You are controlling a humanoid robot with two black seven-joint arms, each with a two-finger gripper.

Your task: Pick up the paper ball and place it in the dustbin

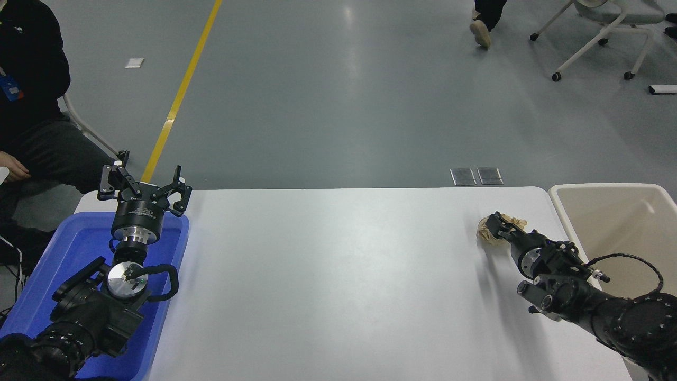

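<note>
The tan-brown paper ball (487,234) lies on the white table (338,275) near its far right corner. My right gripper (500,225) comes in from the lower right and sits low on top of the ball, covering its middle; wrinkled paper shows on both sides of it. The beige dustbin (608,188) stands just right of the table's edge, close to the ball, and looks empty. My left gripper (144,186) is parked open and empty at the lower left.
A blue shallow tray (58,264) lies under the left arm at the table's left edge. A seated person (31,106) is at the far left. A wheeled chair (597,32) and a walking person's foot (481,32) are on the floor beyond.
</note>
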